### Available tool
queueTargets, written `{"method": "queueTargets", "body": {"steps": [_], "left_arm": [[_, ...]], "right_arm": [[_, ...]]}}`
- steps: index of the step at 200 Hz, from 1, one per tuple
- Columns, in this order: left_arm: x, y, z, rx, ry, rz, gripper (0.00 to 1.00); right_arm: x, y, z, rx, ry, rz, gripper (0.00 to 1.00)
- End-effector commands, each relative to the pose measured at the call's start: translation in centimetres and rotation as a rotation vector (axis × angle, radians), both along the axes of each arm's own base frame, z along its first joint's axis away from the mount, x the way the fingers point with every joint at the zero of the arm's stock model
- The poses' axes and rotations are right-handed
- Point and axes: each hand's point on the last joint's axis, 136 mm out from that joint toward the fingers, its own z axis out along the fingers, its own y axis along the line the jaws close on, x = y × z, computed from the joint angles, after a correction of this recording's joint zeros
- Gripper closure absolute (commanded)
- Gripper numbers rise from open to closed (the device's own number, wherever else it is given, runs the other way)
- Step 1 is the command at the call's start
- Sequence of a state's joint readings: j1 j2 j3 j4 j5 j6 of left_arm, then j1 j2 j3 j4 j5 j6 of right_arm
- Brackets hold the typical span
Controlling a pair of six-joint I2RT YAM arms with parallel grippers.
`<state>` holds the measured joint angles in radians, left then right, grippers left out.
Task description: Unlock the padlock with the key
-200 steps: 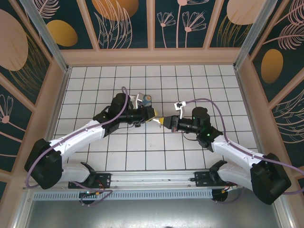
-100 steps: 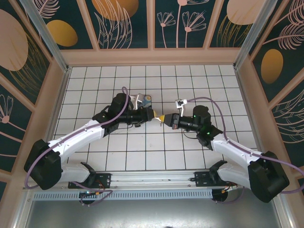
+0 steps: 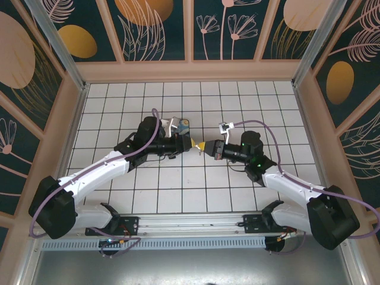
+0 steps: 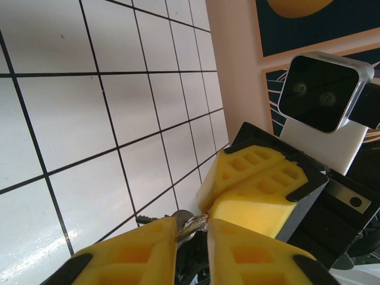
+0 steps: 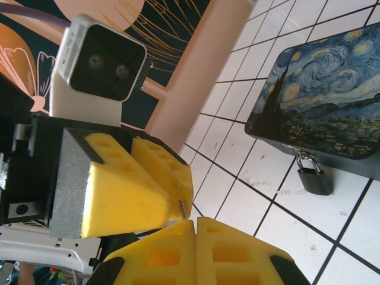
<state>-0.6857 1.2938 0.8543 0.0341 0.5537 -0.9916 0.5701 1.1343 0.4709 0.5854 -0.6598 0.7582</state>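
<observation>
— Since that bunch is so thin and light, where do you have it?
— I have the key (image 4: 187,224) up off the floor. My left gripper (image 4: 191,244) is closing on it right at the fingertips. My right wrist camera shows a sliver of metal poking out between them.
— And your other claw?
— My right gripper (image 5: 196,228) sits nose to nose with the left, its pads at the ring. I cannot tell whether it has any bite on the ring.
— Will the key slip?
— I judge it could. It is smooth, hard metal hanging loose on a ring, so the spare keys can swing and the blade can twist in soft foam. I'd want my hold on the flat bow, with the blade sticking out free.
— The padlock?
— The padlock (image 5: 313,177) hangs at the front of the painted box (image 5: 323,101), with its body resting on the white tiles (image 5: 356,231), apart from both grippers. It looks small and stiff and can probably pivot on its shackle, so I expect to steady it by the body.
</observation>
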Motion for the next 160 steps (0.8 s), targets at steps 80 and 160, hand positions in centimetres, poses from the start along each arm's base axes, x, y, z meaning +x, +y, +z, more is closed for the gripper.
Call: {"method": "queueTargets", "body": {"steps": [80, 160], "left_arm": [[-0.6, -0.7, 1.7, -0.064, -0.050, -0.056, 0.95], [-1.1, 0.8, -1.3, -0.085, 0.216, 0.078, 1.00]], "right_arm": [[0.0, 0.9, 2.6, 0.068, -0.048, 0.048, 1.00], [2.5, -3.9, 0.5, -0.308, -0.270, -0.145, 0.61]]}}
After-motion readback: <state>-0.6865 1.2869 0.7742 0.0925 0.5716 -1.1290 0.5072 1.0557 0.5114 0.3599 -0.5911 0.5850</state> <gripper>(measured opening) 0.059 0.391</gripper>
